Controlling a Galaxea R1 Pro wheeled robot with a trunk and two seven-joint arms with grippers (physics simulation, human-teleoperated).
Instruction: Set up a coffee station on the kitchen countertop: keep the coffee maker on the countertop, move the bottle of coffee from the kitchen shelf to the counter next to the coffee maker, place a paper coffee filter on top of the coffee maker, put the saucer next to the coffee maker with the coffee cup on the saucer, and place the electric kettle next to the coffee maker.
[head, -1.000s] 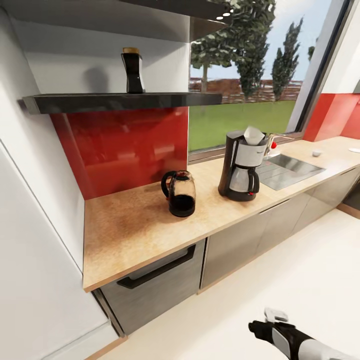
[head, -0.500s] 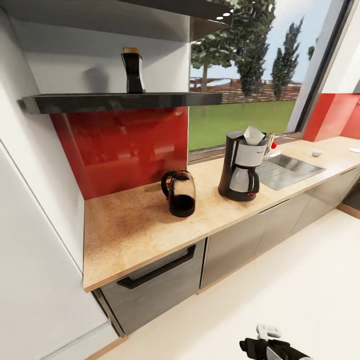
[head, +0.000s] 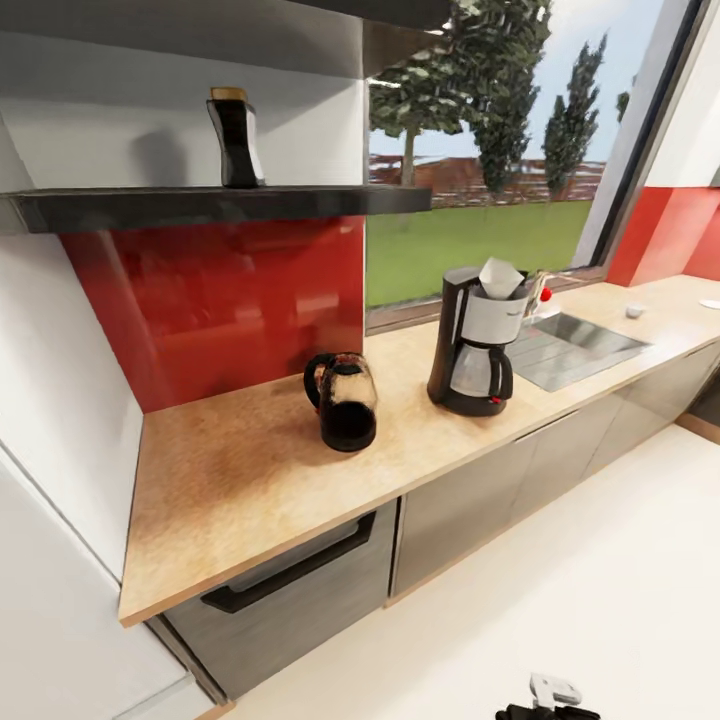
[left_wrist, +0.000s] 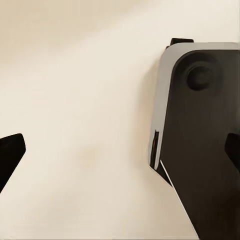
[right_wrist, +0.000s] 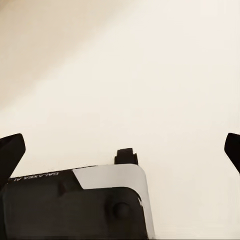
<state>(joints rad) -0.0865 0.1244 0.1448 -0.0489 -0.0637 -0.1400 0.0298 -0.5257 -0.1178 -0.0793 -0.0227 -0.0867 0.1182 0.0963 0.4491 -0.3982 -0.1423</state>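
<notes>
The bottle (head: 233, 137) stands upright on the shelf (head: 220, 205), up and left of the maker (head: 472, 340), which carries the filter (head: 500, 277) on top; the kettle (head: 340, 401) sits just left of it on the countertop (head: 250, 470), so the bottle looks like the next fetch. Both grippers hang over pale floor (head: 560, 560), the left gripper (left_wrist: 120, 152) and right gripper (right_wrist: 120, 150) with jaws spread and empty, likely parked for driving.

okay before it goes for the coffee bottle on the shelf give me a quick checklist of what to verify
1. Bottle of coffee upright on the kitchen shelf: ok.
2. Paper coffee filter on top of the coffee maker: ok.
3. Electric kettle on the kitchen countertop beside the coffee maker: ok.
4. Left tool open and empty: ok.
5. Right tool open and empty: ok.
6. Saucer and cup placed: cannot tell.
</notes>
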